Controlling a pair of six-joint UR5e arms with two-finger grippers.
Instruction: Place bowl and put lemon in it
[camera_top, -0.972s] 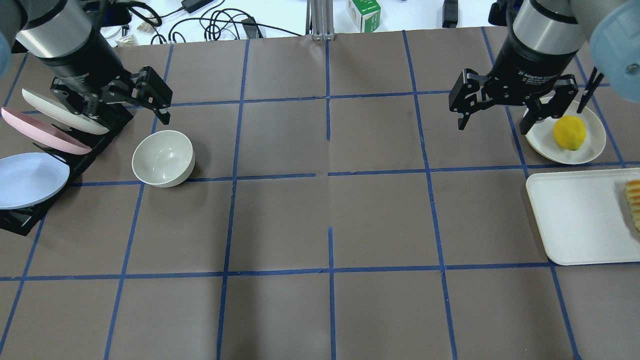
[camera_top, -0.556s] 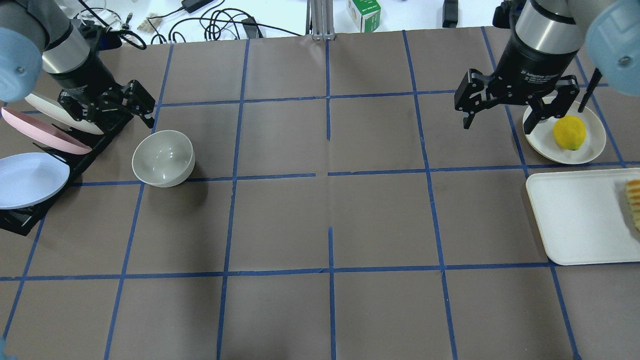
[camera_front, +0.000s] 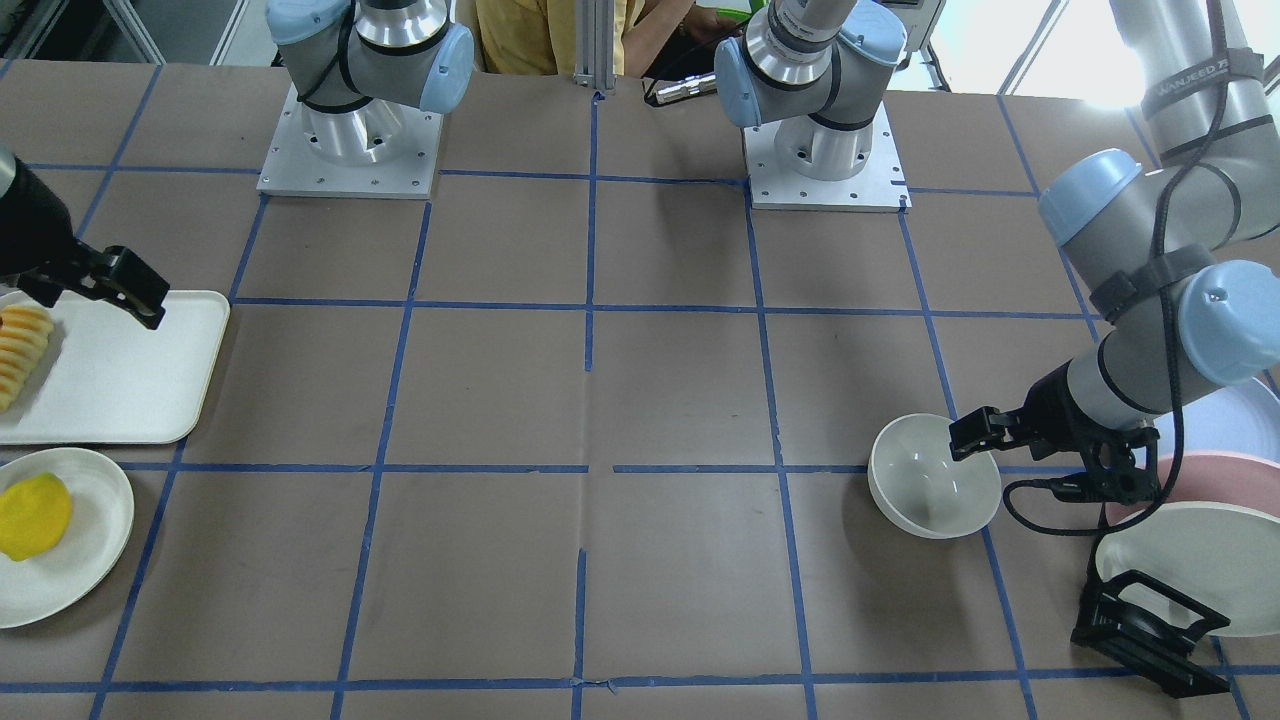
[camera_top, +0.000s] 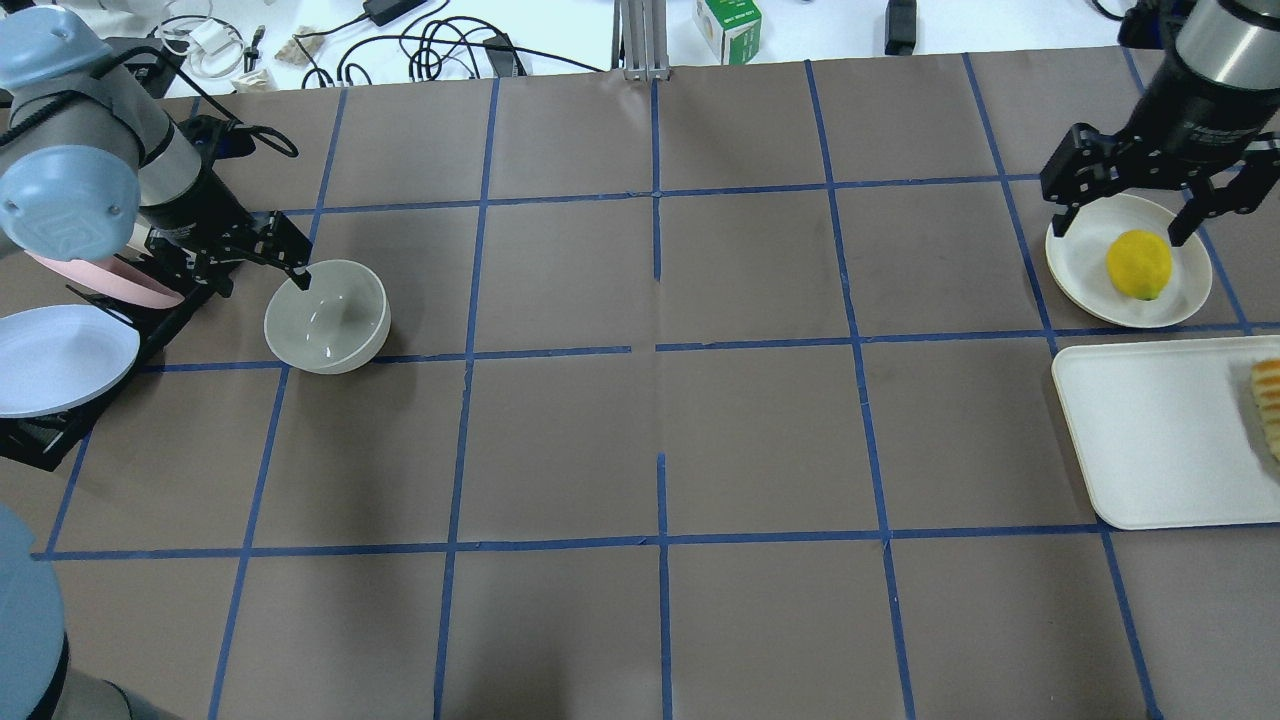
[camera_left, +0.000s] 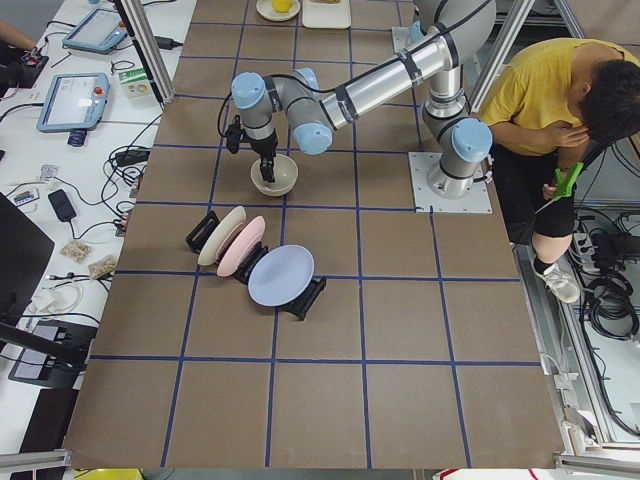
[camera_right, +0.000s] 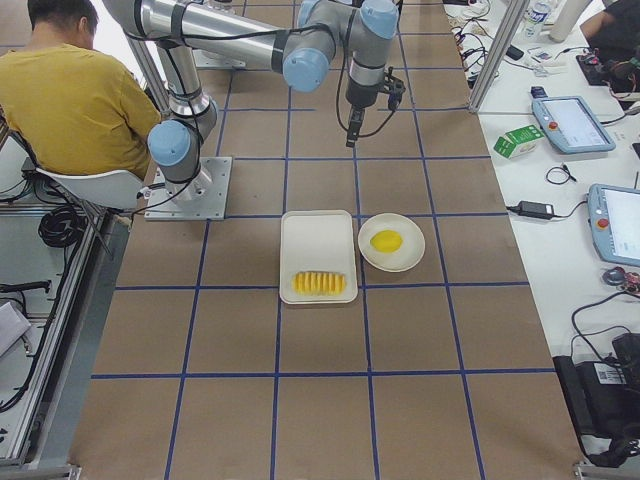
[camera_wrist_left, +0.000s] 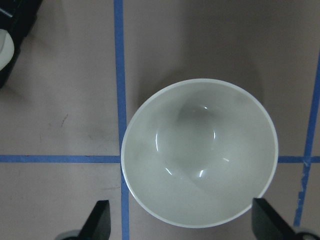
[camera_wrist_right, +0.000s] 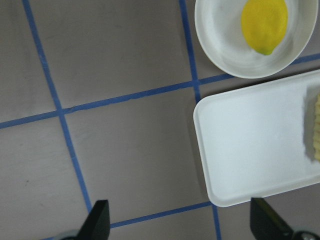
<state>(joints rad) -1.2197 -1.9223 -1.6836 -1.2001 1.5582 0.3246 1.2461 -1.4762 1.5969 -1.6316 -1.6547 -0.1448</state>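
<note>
The off-white bowl (camera_top: 327, 316) stands upright and empty on the brown table at the left; it also shows in the front view (camera_front: 933, 490) and the left wrist view (camera_wrist_left: 200, 150). My left gripper (camera_top: 255, 275) is open and higher than the bowl, with one fingertip (camera_front: 970, 437) over its rim and nothing held. The yellow lemon (camera_top: 1138, 264) lies on a round off-white plate (camera_top: 1075, 265) at the far right and shows in the right wrist view (camera_wrist_right: 264, 22). My right gripper (camera_top: 1125, 220) is open and empty, above the plate's far edge.
A black rack holds a pale blue plate (camera_top: 60, 350), a pink one (camera_top: 110, 278) and a white one just left of the bowl. A rectangular off-white tray (camera_top: 1150, 440) with a ridged bread roll (camera_top: 1268, 400) sits next to the lemon's plate.
My left gripper has come down and forward to the bowl, one finger now over its rim. My right gripper has moved right, over the lemon's plate. Both stay open.
</note>
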